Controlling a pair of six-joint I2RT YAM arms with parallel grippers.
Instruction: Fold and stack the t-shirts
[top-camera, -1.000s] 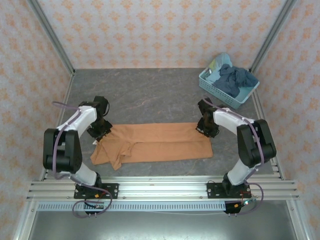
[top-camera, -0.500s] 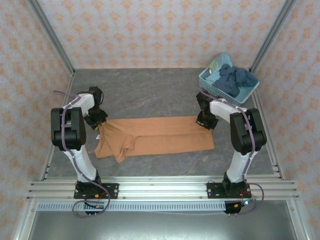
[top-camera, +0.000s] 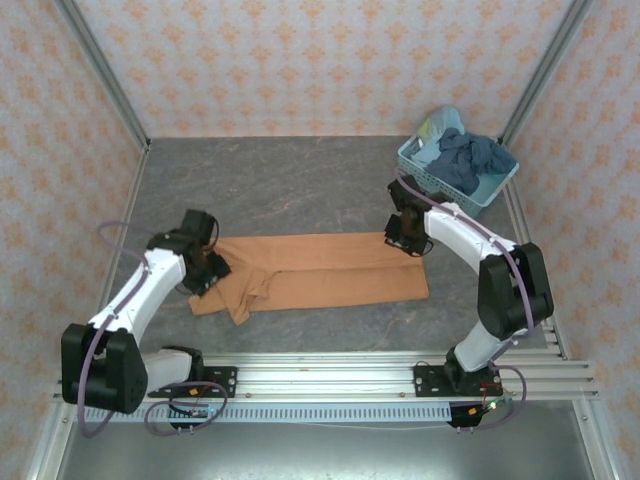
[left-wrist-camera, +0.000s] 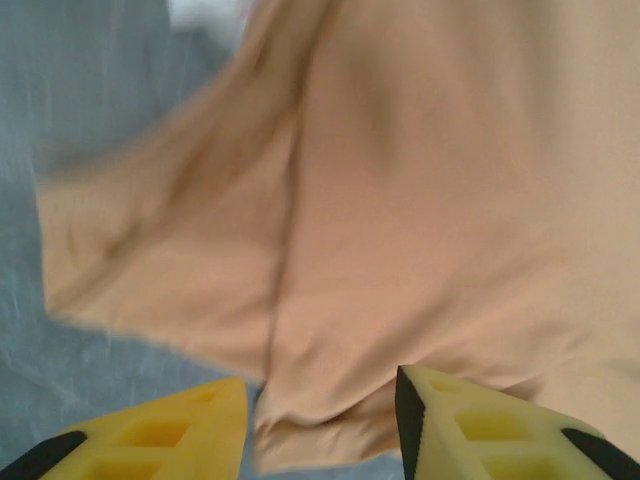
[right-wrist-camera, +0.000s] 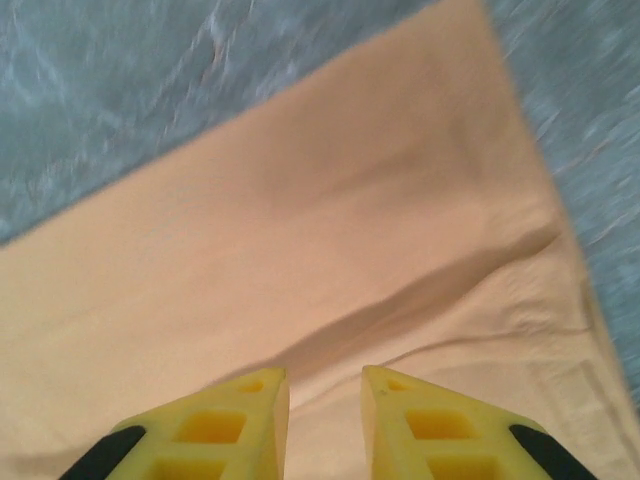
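Orange-tan shirt (top-camera: 320, 272) lies mid-frame on the table (top-camera: 300, 190), folded into a long flat band. Its left end is rumpled, with a sleeve flap sticking out. Left tool (top-camera: 205, 268) is over that end, right tool (top-camera: 405, 238) over the upper right corner. Left wrist view: jaws well apart above the hem, nothing pinched. Right wrist view: jaws a narrow gap apart over a crease. Blue shirts (top-camera: 470, 158) are heaped in the basket (top-camera: 425, 175), upper right, near the right arm. Open table above the shirt.

Orange-tan tee (top-camera: 330, 272), lt-blue basket (top-camera: 438, 184) w/ dusty-blue tees (top-camera: 466, 158), grey marbled table (top-camera: 290, 190), peach patterned walls (top-camera: 300, 60)
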